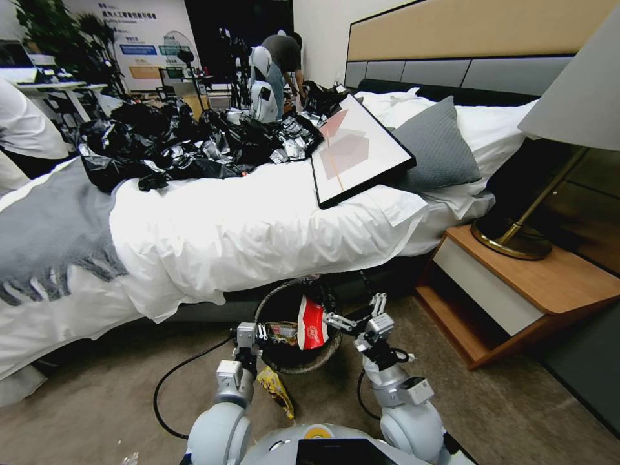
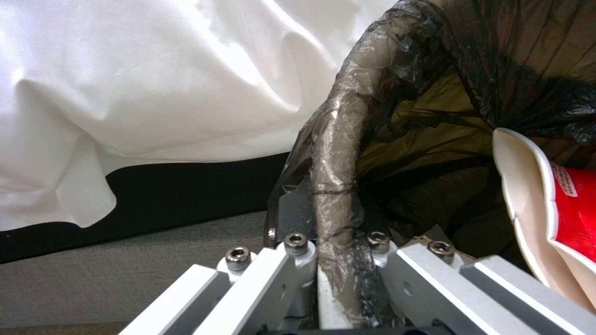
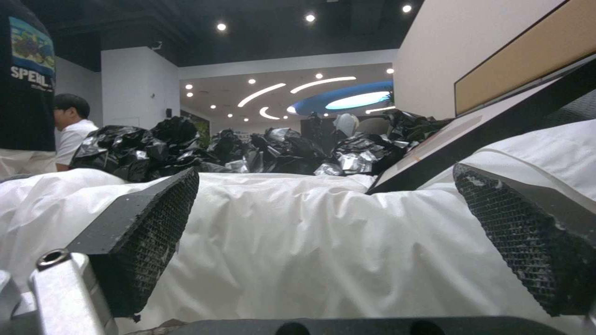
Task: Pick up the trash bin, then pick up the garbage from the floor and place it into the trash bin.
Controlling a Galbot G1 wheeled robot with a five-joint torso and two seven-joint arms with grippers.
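The trash bin (image 1: 309,367), lined with a black bag, hangs just above the carpet in front of the bed. My left gripper (image 1: 248,336) is shut on its near-left rim; the left wrist view shows the bag-covered rim (image 2: 335,186) pinched in the left gripper (image 2: 335,279). A red-and-white crushed carton (image 1: 312,323) (image 2: 558,204) stands inside the bin beside a small wrapper (image 1: 282,332). My right gripper (image 1: 357,312) (image 3: 335,232) hovers open at the bin's right rim, holding nothing, its pads (image 3: 149,232) facing the bed. A yellow snack wrapper (image 1: 276,387) lies on the floor below the bin.
The bed's white sheet (image 1: 258,239) overhangs just behind the bin, with a pile of black plastic bags (image 1: 194,142), a framed picture (image 1: 358,152) and a grey pillow (image 1: 436,145) on top. A wooden nightstand (image 1: 516,290) with a lamp stands right. A black cable (image 1: 174,381) loops out from my left arm.
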